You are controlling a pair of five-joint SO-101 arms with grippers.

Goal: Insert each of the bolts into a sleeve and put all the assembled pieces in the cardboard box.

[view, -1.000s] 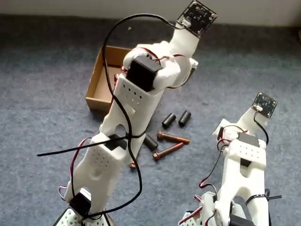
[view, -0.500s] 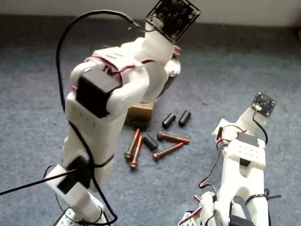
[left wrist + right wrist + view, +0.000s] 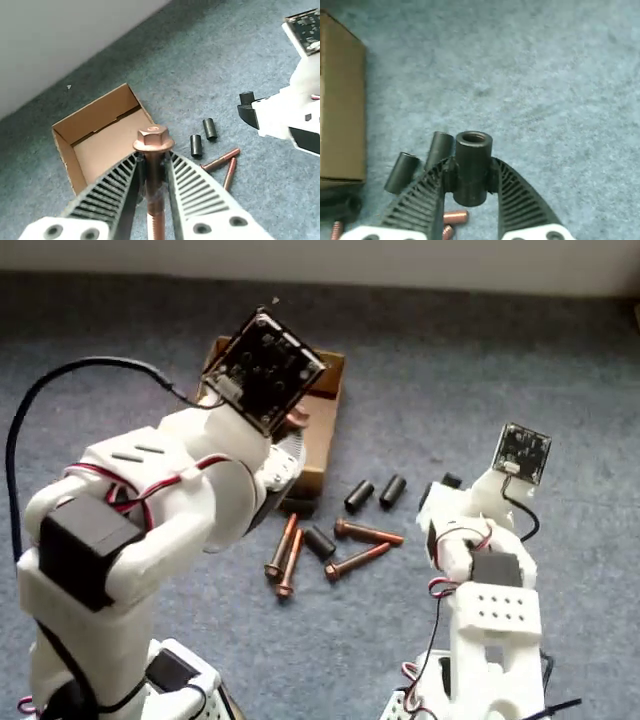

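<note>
Above the carpet [image 3: 560, 390], the left gripper [image 3: 152, 175] clenches a bolt [image 3: 154, 145] and the right gripper [image 3: 470, 175] a sleeve [image 3: 472, 160], not yet joined, with nothing assembled in the cardboard box [image 3: 95, 116] and spare bolts [image 3: 365, 533] and loose sleeves [image 3: 358, 496] waiting.

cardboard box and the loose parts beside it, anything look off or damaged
Nothing stands out. The cardboard box sits upright and looks empty, loose bolts and loose sleeves lie on the carpet beside it, the left gripper grips one bolt by its shank and the right gripper one sleeve.
</note>
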